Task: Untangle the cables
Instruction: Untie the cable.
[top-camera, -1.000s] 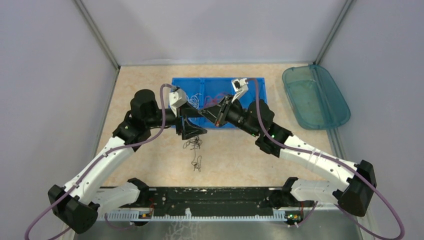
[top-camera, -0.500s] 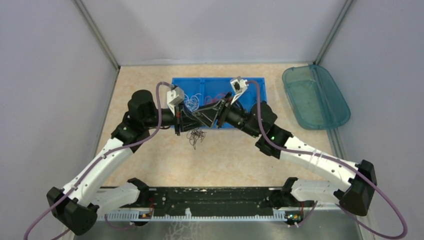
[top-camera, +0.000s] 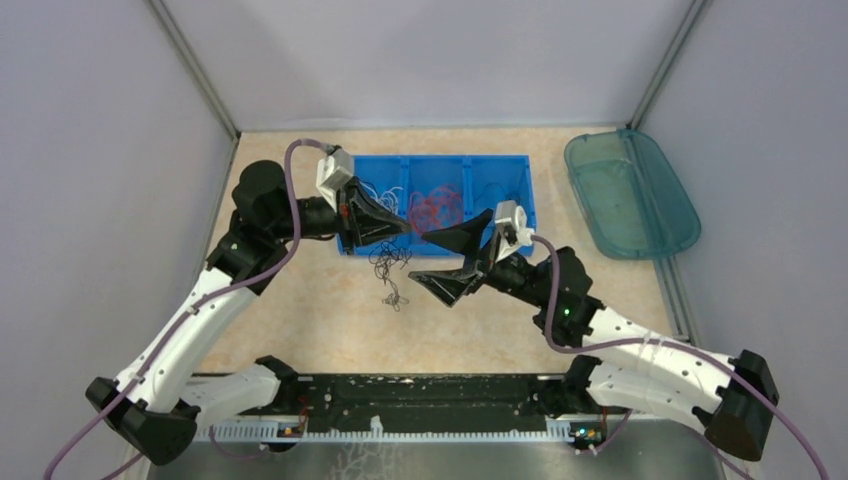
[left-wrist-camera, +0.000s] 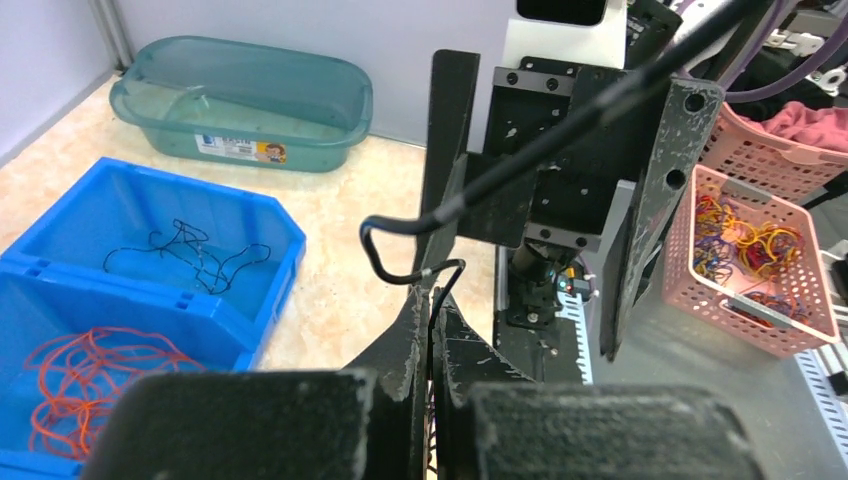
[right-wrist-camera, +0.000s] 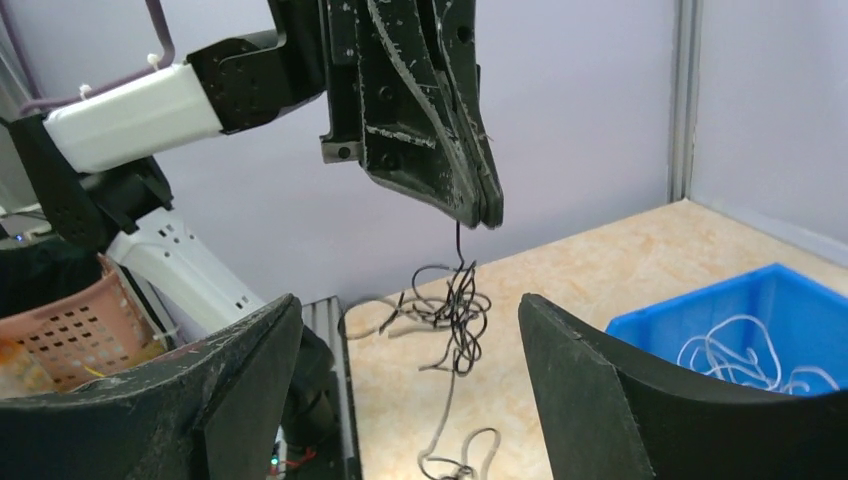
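Note:
My left gripper is shut on a strand of a black cable tangle, which hangs from its tips just in front of the blue bin; the lowest loop reaches the table. In the left wrist view the black cable runs down between the closed fingers of the left gripper. My right gripper stands open just right of the tangle, holding nothing. From the right wrist the tangle dangles between the spread tips of the right gripper. The bin holds white cables, red cables and black cables.
A teal tub sits at the far right of the table. A pink basket with coloured bands stands beyond the near edge. The black base rail runs along the front, and grey walls close in the sides.
The left gripper shut on the black tangle and rose, lifting it. The right gripper let go, opened wide and drew back toward the near right.

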